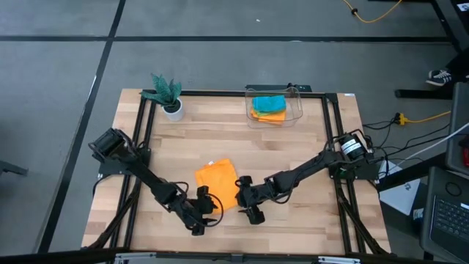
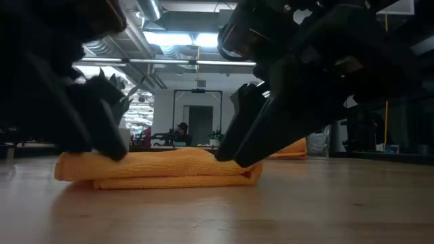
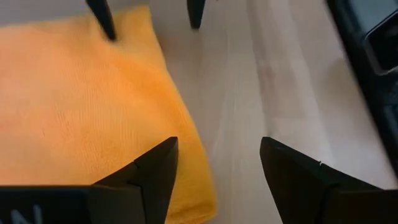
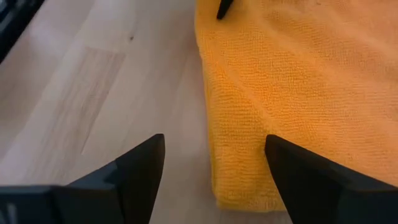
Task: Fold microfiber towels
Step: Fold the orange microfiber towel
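Now the folded orange towel (image 1: 217, 180) lies between both grippers' spread fingers (image 3: 155, 171), which pinch nothing

Left arm: reaches in from the table's left side, bent low | left gripper (image 1: 207, 213): fingers spread, down near the tabletop | right arm: stretched in from the right side, low | right gripper (image 1: 245, 206): fingers spread, facing the left gripper, the two near each other

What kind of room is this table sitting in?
Probably a robotics lab or workshop: a wooden table framed by two arms, loose yellow cable on bare grey floor, and exposed ceiling ducts with strip lights above.
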